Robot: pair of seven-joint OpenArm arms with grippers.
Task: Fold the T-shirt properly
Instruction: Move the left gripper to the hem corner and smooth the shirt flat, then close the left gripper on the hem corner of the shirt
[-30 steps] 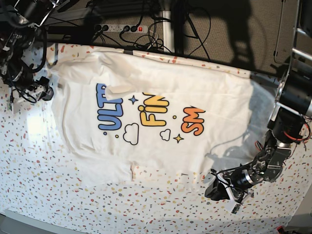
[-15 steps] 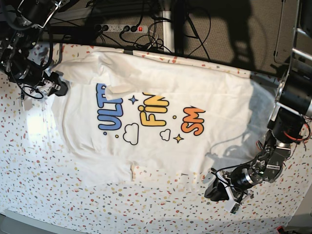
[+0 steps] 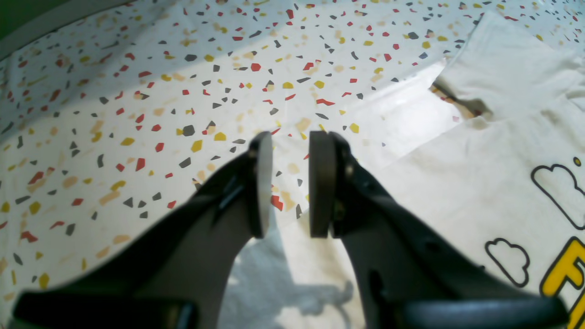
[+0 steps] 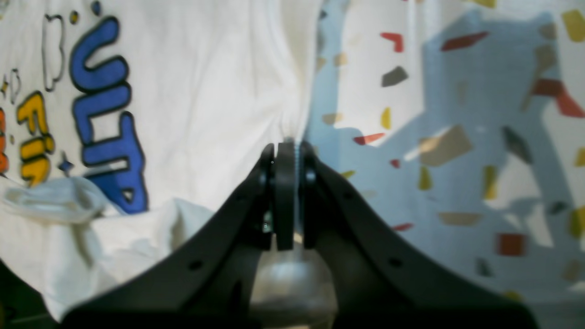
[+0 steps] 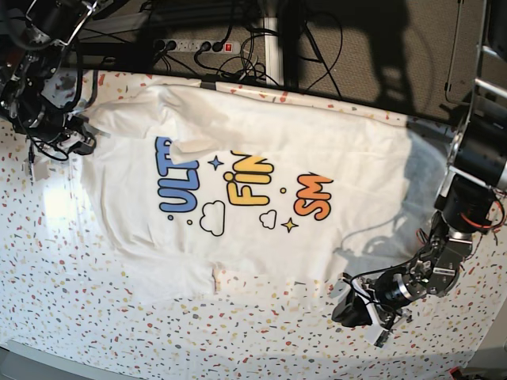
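Note:
The white T-shirt [image 5: 356, 158] lies spread print-up on the speckled table, with its blue, yellow and orange letters showing. In the base view my right gripper [image 5: 85, 141] is at the shirt's left edge. The right wrist view shows the right gripper [image 4: 285, 151] shut on a pinch of the T-shirt's edge, beside the blue letters. My left gripper [image 5: 350, 307] hovers at the shirt's lower right corner. In the left wrist view the left gripper [image 3: 289, 183] stands open with nothing between its pads, and the T-shirt [image 3: 480, 183] lies under and to its right.
The speckled table covering [image 5: 79, 277] runs around the shirt on the left, front and right. Behind the table's far edge lie a power strip [image 5: 198, 45] and tangled cables. A folded-over flap of cloth [image 5: 194, 145] covers part of the blue word.
My right gripper reached in to the shirt's left edge, closed on the fabric and drew back slightly left. The left arm has stayed put.

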